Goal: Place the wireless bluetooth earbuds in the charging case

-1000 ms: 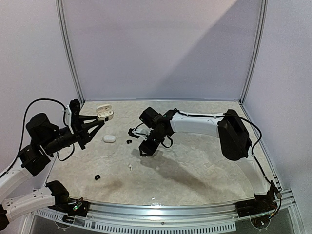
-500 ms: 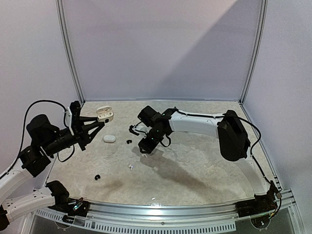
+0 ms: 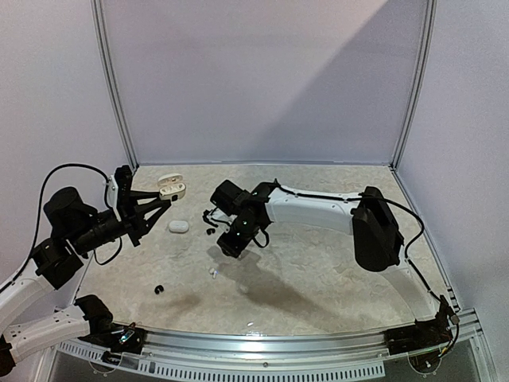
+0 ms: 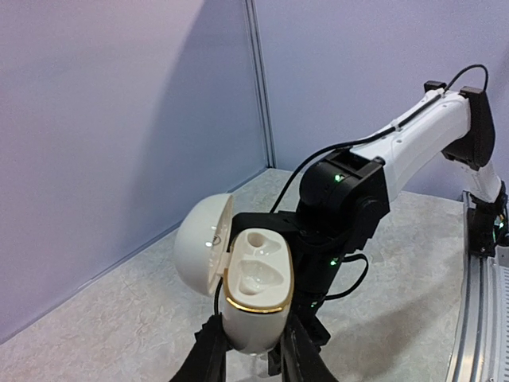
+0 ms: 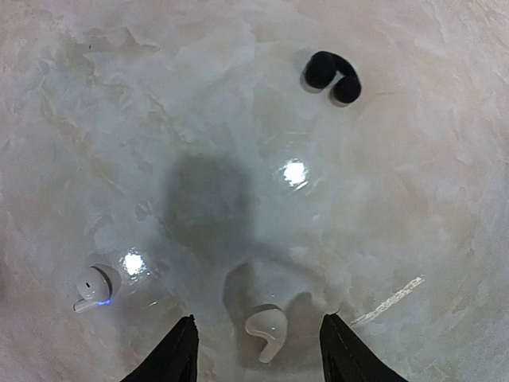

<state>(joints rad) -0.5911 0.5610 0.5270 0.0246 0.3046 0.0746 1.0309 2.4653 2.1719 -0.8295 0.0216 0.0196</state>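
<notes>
**Left gripper holds the open case; right gripper stands over a white earbud**

At far left, the left gripper [image 4: 253,354] is clamped on the lower body of a white charging case [image 4: 254,286] and holds it above the marbled table [image 3: 318,278]. The lid [image 4: 203,243] stands open at 12 o'clock, and the gold-rimmed top with its two moulded wells faces up.

There are two cases in all. The second case [image 3: 177,226] is white and closed, and lies on the table at 5 o'clock of the held one.

Two black earbuds can be counted from overhead. One black earbud [image 3: 159,289] sits near the front left. A second black earbud [image 3: 210,231] lies at 3 o'clock of the closed case.

The right wrist view shows two white earbuds. One white earbud [image 5: 94,286] lies at 8 o'clock in that view. The other white earbud [image 5: 266,325] lies at 6 o'clock, between the fingers [image 5: 176,354].

The right gripper [image 3: 227,248] points down at the table with its jaws apart. There is a gap on each side of that earbud, and neither finger touches it.

Since a second ago, the right gripper has slid toward 8 o'clock in the overhead view, and the right arm [image 3: 310,211] reaches further left. The left gripper, both cases and the black earbuds are where they were.
</notes>
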